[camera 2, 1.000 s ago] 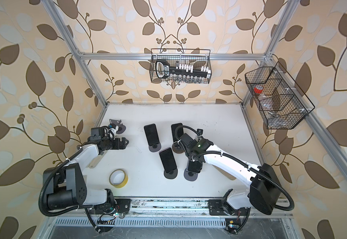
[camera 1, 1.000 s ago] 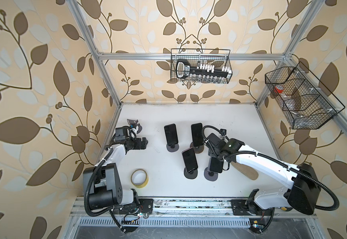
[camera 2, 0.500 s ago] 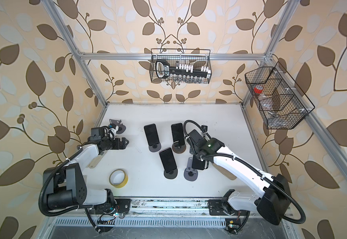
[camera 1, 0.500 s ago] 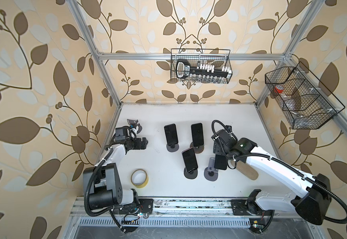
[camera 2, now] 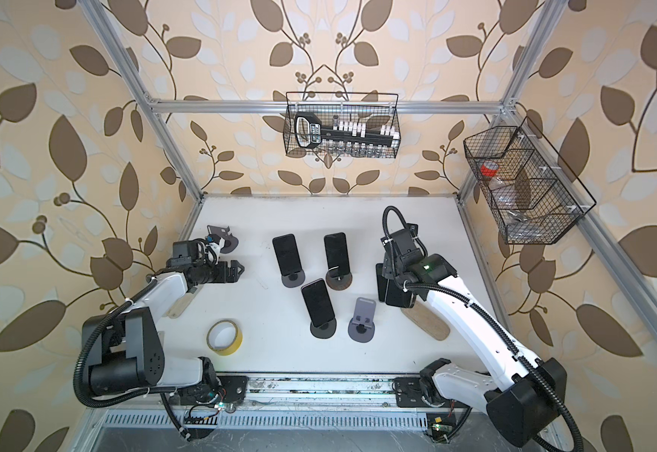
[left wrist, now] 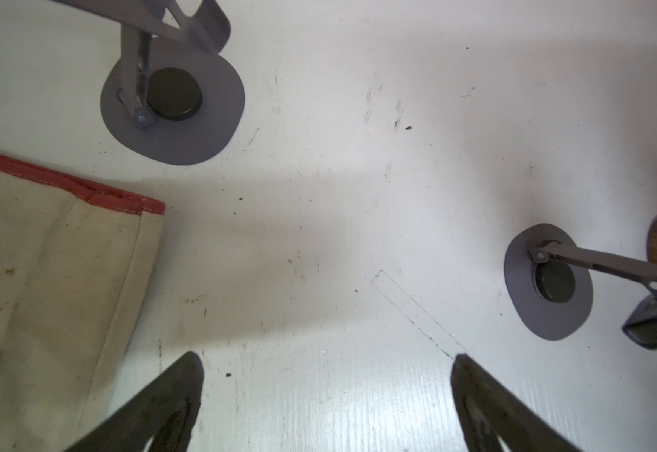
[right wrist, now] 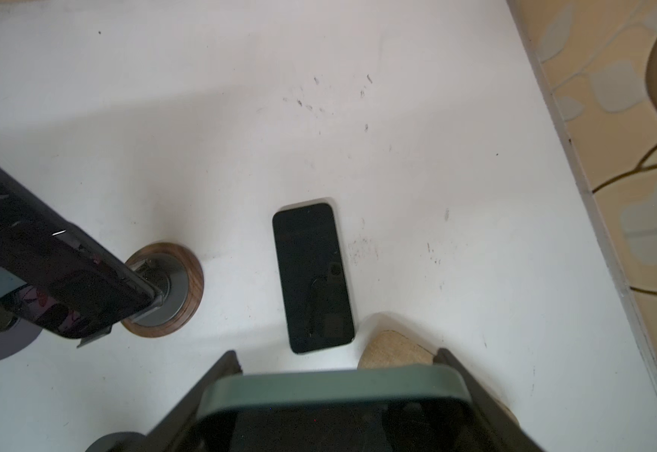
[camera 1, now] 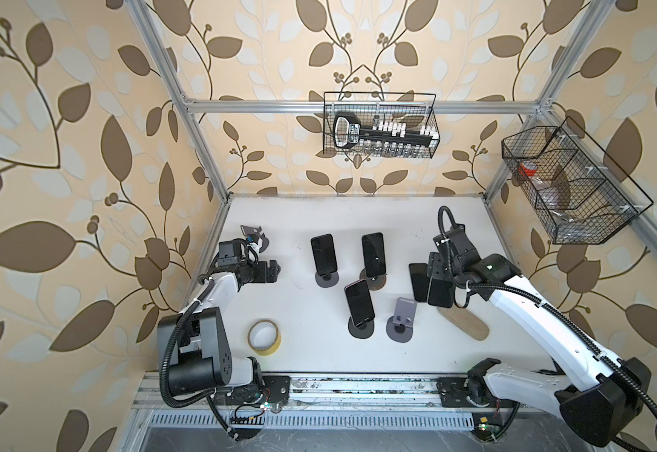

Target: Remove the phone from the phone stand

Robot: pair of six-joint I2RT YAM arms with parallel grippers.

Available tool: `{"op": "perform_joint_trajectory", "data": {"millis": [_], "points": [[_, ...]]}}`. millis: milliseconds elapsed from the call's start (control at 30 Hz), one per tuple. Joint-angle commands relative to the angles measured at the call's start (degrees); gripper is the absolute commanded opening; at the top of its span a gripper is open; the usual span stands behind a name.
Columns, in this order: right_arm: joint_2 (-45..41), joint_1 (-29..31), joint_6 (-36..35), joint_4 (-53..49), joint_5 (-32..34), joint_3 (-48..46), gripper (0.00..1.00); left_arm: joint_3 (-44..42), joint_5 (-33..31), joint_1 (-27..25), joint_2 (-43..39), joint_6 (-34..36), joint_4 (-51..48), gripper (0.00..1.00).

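Right tool (right wrist: pixel 336 364), pinching phone (right wrist: pixel 330 391), had carried it off the grey stand (camera 1: pixel 402 319), now empty; set-down on worktop (camera 1: pixel 319 219) remained. Left tool (left wrist: pixel 326 360) spread, idle.

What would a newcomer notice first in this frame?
The right end effector grips a green-cased phone above the table's right side, beside a phone lying flat. Front of centre, a grey stand is empty, while three phones rest on stands mid-table.
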Motion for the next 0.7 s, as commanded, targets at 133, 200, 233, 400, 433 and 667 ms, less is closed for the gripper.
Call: {"op": "perform_joint_trajectory", "data": {"millis": [133, 200, 233, 400, 433, 667], "points": [[2.5, -9.1, -8.4, 6.9, -3.7, 4.7, 0.62, 1.5, 0.7, -0.1, -0.8, 0.5, -0.5, 0.99], [4.7, -10.4, -10.0, 7.9, -3.2, 5.5, 0.62, 1.5, 0.8, -0.1, -0.7, 0.5, -0.6, 0.99], [5.9, -10.8, -10.8, 8.0, -2.6, 6.1, 0.62, 1.6, 0.8, 0.0, -0.6, 0.5, -0.6, 0.99], [11.2, -11.2, -15.6, 12.9, -2.2, 6.2, 0.63, 1.6, 1.7, -0.1, 0.1, 0.2, -0.6, 0.99], [12.3, -11.3, -16.3, 13.4, -2.4, 6.5, 0.62, 1.6, 1.8, 0.0, 0.4, 0.1, -0.7, 0.99], [23.7, -12.8, -18.5, 13.5, -2.3, 12.5, 0.62, 1.7, 2.7, -0.1, 1.3, -0.2, -0.6, 0.99]]}}
